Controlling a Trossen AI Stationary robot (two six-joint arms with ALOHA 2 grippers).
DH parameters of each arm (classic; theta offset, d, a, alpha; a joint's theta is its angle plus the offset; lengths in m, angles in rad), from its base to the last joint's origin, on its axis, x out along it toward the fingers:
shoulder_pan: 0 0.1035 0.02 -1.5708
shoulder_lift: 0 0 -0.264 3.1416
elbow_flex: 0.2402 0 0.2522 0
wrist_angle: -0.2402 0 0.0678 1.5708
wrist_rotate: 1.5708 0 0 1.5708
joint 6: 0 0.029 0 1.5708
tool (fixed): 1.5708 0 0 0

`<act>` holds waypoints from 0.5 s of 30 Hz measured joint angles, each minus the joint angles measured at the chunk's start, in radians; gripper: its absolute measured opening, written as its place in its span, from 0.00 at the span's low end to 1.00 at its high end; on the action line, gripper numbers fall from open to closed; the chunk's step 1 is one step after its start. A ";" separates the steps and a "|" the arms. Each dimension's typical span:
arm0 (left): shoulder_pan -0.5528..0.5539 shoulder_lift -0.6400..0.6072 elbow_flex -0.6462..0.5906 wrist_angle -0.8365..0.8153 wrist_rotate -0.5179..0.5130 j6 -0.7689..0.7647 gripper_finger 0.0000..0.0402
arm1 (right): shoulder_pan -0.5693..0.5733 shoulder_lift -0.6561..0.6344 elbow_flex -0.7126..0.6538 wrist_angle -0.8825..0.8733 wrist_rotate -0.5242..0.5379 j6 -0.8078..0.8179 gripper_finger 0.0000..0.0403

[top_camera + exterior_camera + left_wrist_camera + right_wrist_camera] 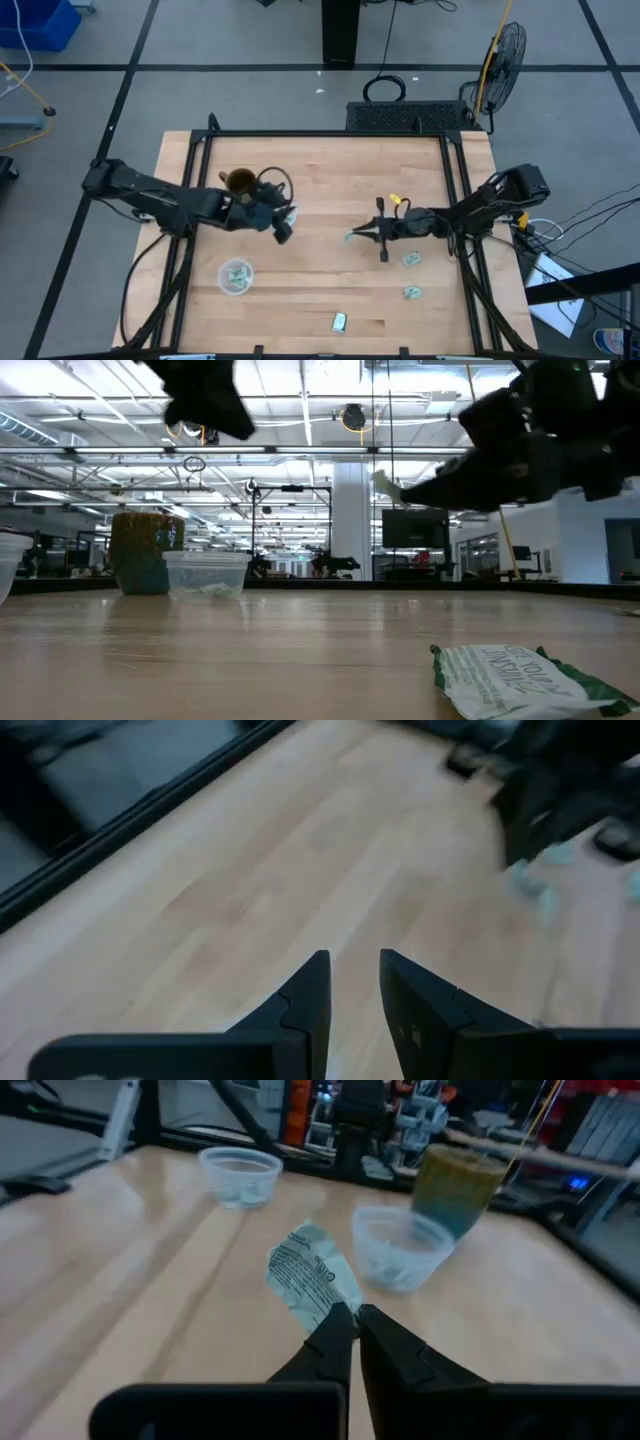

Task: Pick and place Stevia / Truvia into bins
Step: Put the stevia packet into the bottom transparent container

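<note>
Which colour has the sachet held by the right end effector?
The sachet in the right end effector is white with pale green print, best seen in the right wrist view.

Open industrial lab: ceiling trusses [300, 455], monitors [405, 528].

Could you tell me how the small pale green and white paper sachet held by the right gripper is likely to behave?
The paper sachet stands crinkled above the right gripper, pinched by one edge, so it is probably light and floppy. Being thin, it may slip out easily.
</note>
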 joint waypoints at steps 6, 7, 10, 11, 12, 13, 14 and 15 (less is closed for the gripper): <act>0.080 0.077 -0.055 0.322 0.166 0.112 0.23 | -0.062 0.000 0.111 -0.114 0.044 -0.090 0.01; 0.090 0.088 -0.057 0.345 0.190 0.113 0.23 | -0.071 0.000 0.123 -0.130 0.069 -0.102 0.01; 0.117 0.129 -0.055 0.433 0.265 0.113 0.23 | -0.089 0.000 0.148 -0.135 0.130 -0.161 0.01; 0.123 0.140 -0.058 0.439 0.274 0.113 0.23 | -0.094 0.000 0.155 -0.134 0.140 -0.177 0.01; 0.129 0.153 -0.058 0.461 0.281 0.113 0.23 | -0.098 0.000 0.159 -0.127 0.153 -0.191 0.01; 0.136 0.165 -0.057 0.486 0.288 0.113 0.23 | -0.102 0.000 0.161 -0.116 0.157 -0.202 0.01; 0.143 0.171 -0.056 0.492 0.289 0.113 0.23 | -0.107 0.000 0.165 -0.101 0.155 -0.209 0.01; 0.149 0.178 -0.057 0.493 0.290 0.113 0.23 | -0.112 0.000 0.170 -0.088 0.152 -0.214 0.01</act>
